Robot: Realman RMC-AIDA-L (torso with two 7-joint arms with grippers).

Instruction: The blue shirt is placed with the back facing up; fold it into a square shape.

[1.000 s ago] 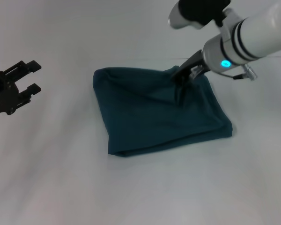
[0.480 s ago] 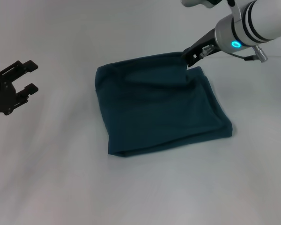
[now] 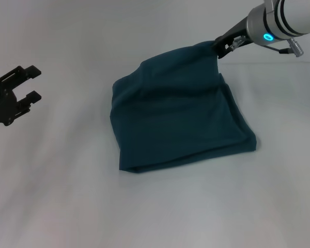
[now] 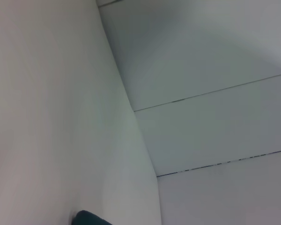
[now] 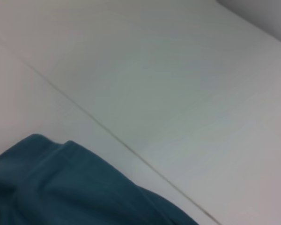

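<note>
Blue shirt (image 3: 181,113): a dark teal-blue garment folded into a rough square, plain side showing, lying on the white table (image 3: 67,196) a little right of centre in the head view.
Shirt's far right corner: lifted off the surface and drawn up to a peak — the cloth rises from the flat part toward the upper right.
Shirt's near edge: flat on the table, with a doubled hem line along the front and a rounded fold at the near right corner.
Shirt's left side: bunched and slightly humped, the far left corner pulled inward with soft creases.
Right gripper (image 3: 220,47): at the raised corner, its dark fingers pinched together on the cloth, holding that corner in the air; the white arm with a glowing blue ring reaches in from the upper right.
Left gripper (image 3: 32,82): at the left edge of the head view, well apart from the shirt, its two black fingers spread with a clear gap between them — holding nothing.
Right wrist view: rumpled teal cloth (image 5: 61,187) fills the low corner over the pale table, which is crossed by a thin seam line.
Left wrist view: mostly bare white surface with thin seams; a small dark teal patch (image 4: 89,219) shows at the picture's edge.
</note>
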